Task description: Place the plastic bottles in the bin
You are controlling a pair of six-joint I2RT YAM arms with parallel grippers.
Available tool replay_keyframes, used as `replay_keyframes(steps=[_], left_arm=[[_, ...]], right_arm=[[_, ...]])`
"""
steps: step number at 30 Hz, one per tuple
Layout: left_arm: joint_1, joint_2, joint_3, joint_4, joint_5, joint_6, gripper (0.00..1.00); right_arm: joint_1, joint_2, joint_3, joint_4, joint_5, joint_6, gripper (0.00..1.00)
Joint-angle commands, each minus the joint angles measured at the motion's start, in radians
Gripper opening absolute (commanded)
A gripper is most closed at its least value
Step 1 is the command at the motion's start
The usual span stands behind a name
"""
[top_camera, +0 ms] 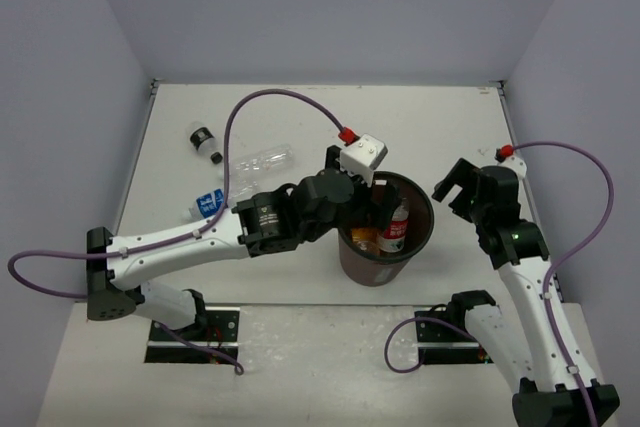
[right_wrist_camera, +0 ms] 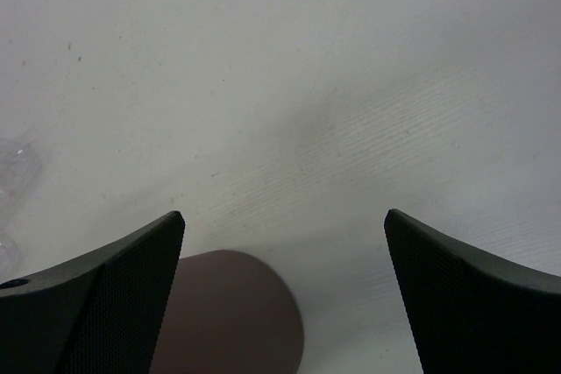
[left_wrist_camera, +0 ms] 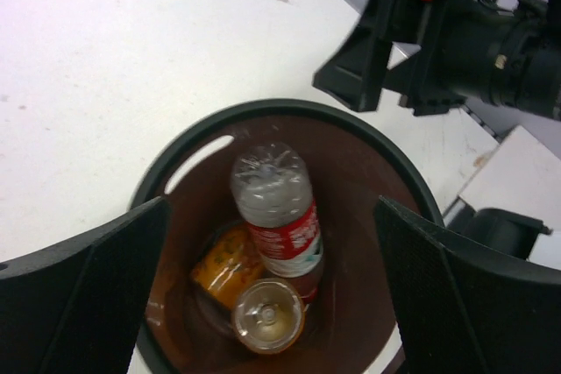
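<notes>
Black fingers of our left gripper [left_wrist_camera: 272, 208] stand wide apart above the bin [left_wrist_camera: 289, 107] and hold nothing. Under them, inside the bin, we see a red-label bottle [left_wrist_camera: 282, 236], with an orange bottle [left_wrist_camera: 226, 267] and a clear bottle [left_wrist_camera: 267, 314] beside it. The writing on the labels is too blurred to read. Our right gripper [right_wrist_camera: 282, 215] is also spread, over the table [right_wrist_camera: 351, 85]. Left of the bin lie a black-label bottle [top_camera: 203, 139], a clear bottle without label [top_camera: 262, 160] and a blue-label bottle [top_camera: 207, 202].

Blue-label bottle [top_camera: 207, 201] half hidden behind left arm [top_camera: 180, 243], bin [left_wrist_camera: 289, 108] rim cut off below.
</notes>
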Motion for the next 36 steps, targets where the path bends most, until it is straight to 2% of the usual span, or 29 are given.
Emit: replay_keyframes(steps=[1, 2, 4, 7, 11, 12, 14, 15, 17, 18, 20, 22, 26, 36], left_arm=[[0.003, -0.068, 0.099, -0.097, -0.269, -0.126, 1.00], [0.008, -0.084, 0.103, -0.130, -0.346, -0.172, 1.00], [0.056, -0.142, 0.088, -0.157, -0.410, -0.234, 1.00], [0.226, -0.236, 0.009, -0.191, -0.278, -0.317, 1.00], [0.397, -0.312, -0.064, -0.307, -0.340, -0.446, 1.00], [0.466, -0.326, -0.087, -0.403, -0.351, -0.530, 1.00], [0.556, -0.341, -0.142, -0.455, -0.298, -0.582, 1.00], [0.586, -0.353, -0.181, -0.449, -0.248, -0.588, 1.00], [0.728, -0.367, -0.252, -0.429, -0.116, -0.592, 1.00], [0.776, -0.365, -0.281, -0.425, -0.112, -0.598, 1.00], [0.889, -0.344, -0.378, -0.396, 0.029, -0.604, 1.00], [0.988, -0.317, -0.429, -0.367, 0.098, -0.617, 1.00], [1.070, -0.255, -0.496, -0.366, 0.156, -0.724, 1.00], [1.110, -0.220, -0.620, -0.336, 0.039, -1.012, 1.00]], right_arm=[[-0.002, -0.011, 0.006, 0.007, 0.029, 0.008, 0.99], [-0.002, -0.009, 0.009, 0.007, 0.043, 0.007, 0.99], [-0.002, -0.007, 0.015, 0.006, 0.055, 0.006, 0.99], [-0.002, -0.004, 0.021, 0.009, 0.049, 0.010, 0.99], [-0.002, 0.005, 0.021, 0.007, 0.064, 0.011, 0.99], [-0.002, 0.010, 0.021, 0.007, 0.070, 0.008, 0.99], [-0.002, 0.011, 0.019, 0.007, 0.072, 0.008, 0.99], [-0.003, 0.010, 0.018, 0.007, 0.072, 0.008, 0.99], [-0.002, 0.008, 0.020, 0.007, 0.072, 0.010, 0.99], [-0.002, 0.006, 0.020, 0.007, 0.073, 0.010, 0.99], [-0.002, 0.000, 0.021, 0.007, 0.070, 0.007, 0.99], [-0.003, -0.003, 0.018, 0.011, 0.068, 0.003, 0.99], [-0.003, -0.006, 0.011, 0.015, 0.062, 0.001, 0.99], [-0.003, 0.008, 0.002, 0.026, 0.042, -0.008, 0.99]])
